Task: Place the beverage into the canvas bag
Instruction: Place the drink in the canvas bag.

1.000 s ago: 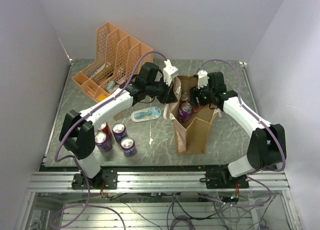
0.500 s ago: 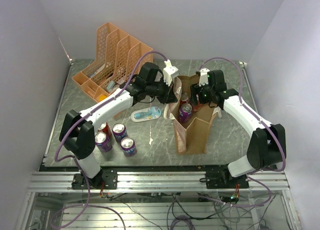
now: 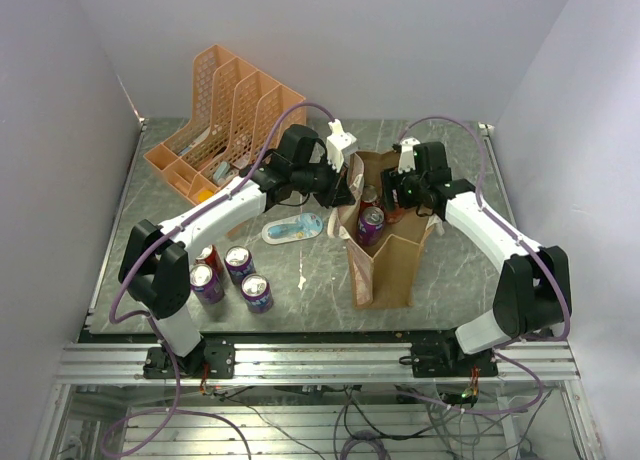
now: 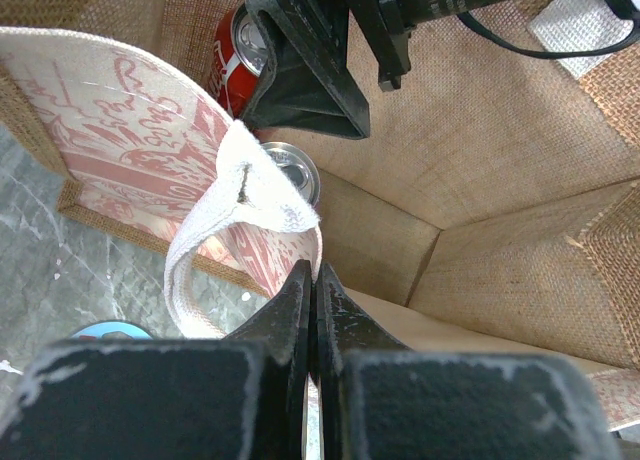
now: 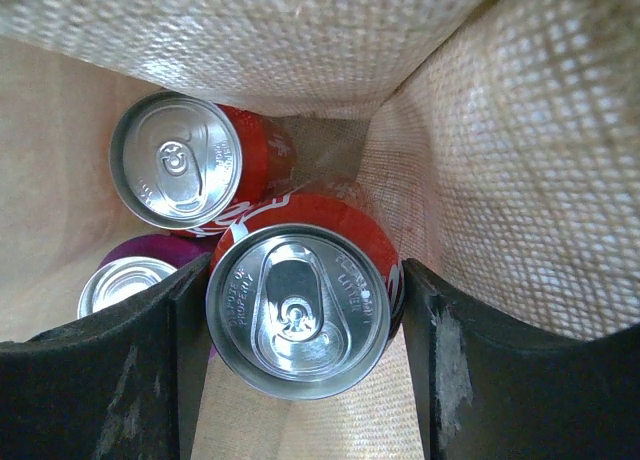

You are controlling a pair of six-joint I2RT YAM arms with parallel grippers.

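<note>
The red can (image 5: 298,310) stands upright deep inside the canvas bag (image 3: 385,270), against its right wall, with the right end effector (image 5: 305,280) clamped on it, one finger pressed to each side. Just beside it at the bag's bottom are a second red can (image 5: 175,170) and a purple can (image 5: 120,285), both upright. Over the last second almost nothing has shifted: the right arm has only nudged a little above the bag's mouth, and the fingers sit as wide as before, so the can has gone down into the bag but has not been let go. Judging from that, this can's delivery is nearly done; what it lacks is the release and a straight lift out without snagging the fabric. On the bag's left rim, the left end effector (image 4: 312,285) is fully closed, apparently pinching the edge by the white handle (image 4: 245,195) to keep the mouth open. Further out on the surface (image 3: 450,280), four loose cans (image 3: 230,273) wait at the near left, with an orange organiser (image 3: 225,120) at the far left.
</note>
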